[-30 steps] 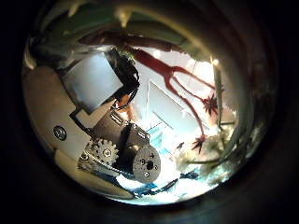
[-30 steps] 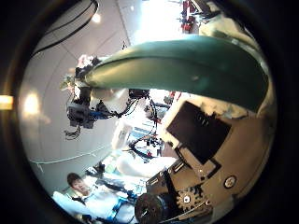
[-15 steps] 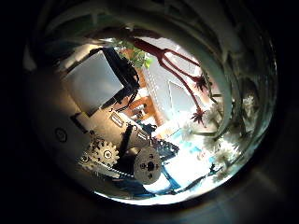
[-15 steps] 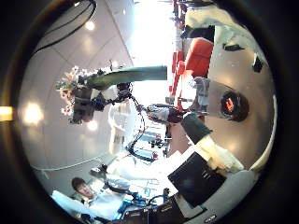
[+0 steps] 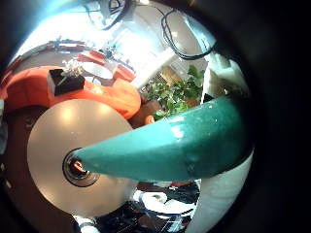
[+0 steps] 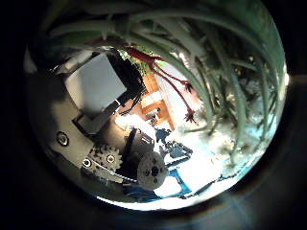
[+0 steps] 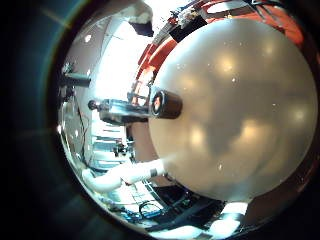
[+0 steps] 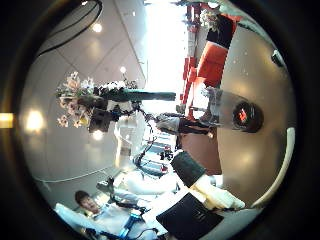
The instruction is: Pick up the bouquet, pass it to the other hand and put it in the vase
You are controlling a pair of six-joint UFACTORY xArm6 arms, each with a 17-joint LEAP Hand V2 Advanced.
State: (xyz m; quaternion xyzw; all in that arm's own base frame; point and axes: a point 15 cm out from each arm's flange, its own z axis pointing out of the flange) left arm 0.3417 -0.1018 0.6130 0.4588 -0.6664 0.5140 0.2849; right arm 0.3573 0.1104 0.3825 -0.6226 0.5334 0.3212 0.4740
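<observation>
Above the table: your teal-wrapped bouquet of pale flowers and green stems [image 5: 170, 144] hangs in the air, clear of the round pale table top [image 5: 53, 136]. Its cone-shaped wrap lies close across the left palm.
Left hand: you see the left hand [image 8: 95, 118] from the right thumb side palm view, closed round the wrap. The flower heads stick out one side and the tapered end out the other. From the left thumb side palm view, stems and red sprigs crowd right against its black and white fingers [image 6: 96, 86].
Right hand: the right hand's pale fingers with black pads show plainly in the lower part of its thumb side view. It holds nothing that you can see and stands well apart from the bouquet. Whether its fingers are spread or curled, you cannot tell.
Vase: the clear glass round vase [image 8: 245, 115] with a dark base stands on the table with its mouth empty. In the left little finger side palm view the tip of the wrap points toward that opening [image 5: 78, 167] but is not in it.
Done, as it looks: pickup and handover, since one hand alone carries the bouquet.
Left for you: bring the tapered end over the mouth, tilt the bouquet more upright, lower it in and let go.
</observation>
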